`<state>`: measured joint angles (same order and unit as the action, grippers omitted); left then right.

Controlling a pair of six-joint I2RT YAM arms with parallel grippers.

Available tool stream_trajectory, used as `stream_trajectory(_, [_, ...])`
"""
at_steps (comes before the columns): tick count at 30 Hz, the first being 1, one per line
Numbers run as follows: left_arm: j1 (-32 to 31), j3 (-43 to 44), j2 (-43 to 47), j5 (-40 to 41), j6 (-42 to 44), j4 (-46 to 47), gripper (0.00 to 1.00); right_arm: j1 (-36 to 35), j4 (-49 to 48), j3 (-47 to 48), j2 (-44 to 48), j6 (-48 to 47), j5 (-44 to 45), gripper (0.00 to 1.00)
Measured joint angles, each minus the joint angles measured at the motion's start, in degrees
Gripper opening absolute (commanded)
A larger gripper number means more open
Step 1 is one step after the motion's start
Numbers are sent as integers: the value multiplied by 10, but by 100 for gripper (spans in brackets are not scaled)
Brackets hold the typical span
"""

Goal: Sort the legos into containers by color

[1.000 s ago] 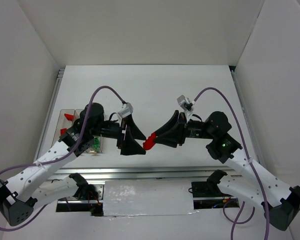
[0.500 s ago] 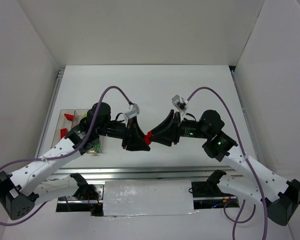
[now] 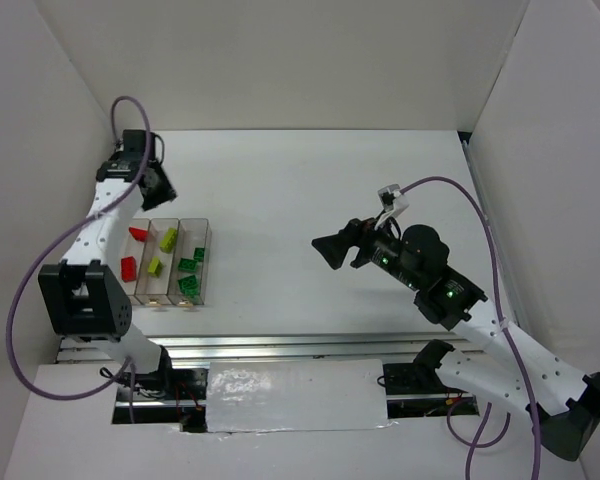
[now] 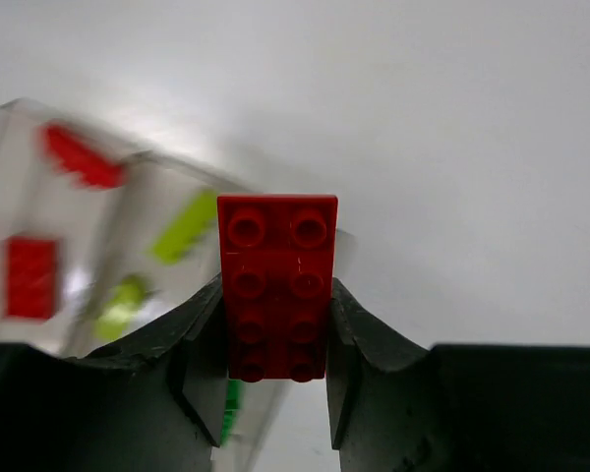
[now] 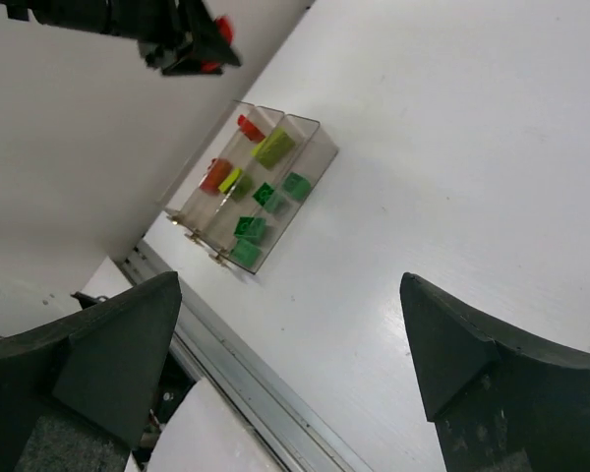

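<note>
Mia: Where is the big red brick (image 4: pixel 277 285)?

Ben: The left jaws hold it. They pinch its two long sides. About half of it sticks out past the tips, with its bumps facing the camera.

Mia: Is it on the bench (image 3: pixel 310 190)?

Ben: No. The left arm (image 3: pixel 98 215) reaches far back by the left wall. The brick is up in the air, past the far end of the trays (image 3: pixel 156 290).

Mia: What is in the trays?

Ben: There are three clear trays, stuck side by side. The left one has two red bricks (image 3: pixel 128 266). The middle one has two yellow-green bricks (image 3: pixel 168 238). The right one has green bricks (image 3: pixel 188 284).

Mia: How many green ones are there?

Ben: Three or so. They are too small to count well.

Mia: What about the right arm (image 3: pixel 450 295)?

Ben: It is out over the middle of the bench, well apart from the trays. Its tips point to the left.

Mia: And the right jaws?

Ben: They stand wide open. There is nothing between them. You just see the white bench and the trays far behind.
</note>
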<state>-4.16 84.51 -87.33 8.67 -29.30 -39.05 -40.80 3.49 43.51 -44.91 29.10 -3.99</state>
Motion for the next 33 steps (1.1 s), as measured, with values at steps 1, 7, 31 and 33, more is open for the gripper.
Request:
stream_trajectory(1, [40, 0, -24, 31, -9, -21, 0, 1, 6, 0, 1, 0, 9, 100])
stream_trajectory(7, [168, 21, -78, 165, -58, -142, 0, 1, 19, -1, -6, 0, 18, 100])
stream_trajectory(31, [225, -96, -105, 136, -74, -80, 66, 1, 14, -9, -93, 5, -57, 100])
stream_trajectory(33, [225, -99, -105, 130, -69, -76, 69, 1, 11, -9, -97, 7, -64, 100])
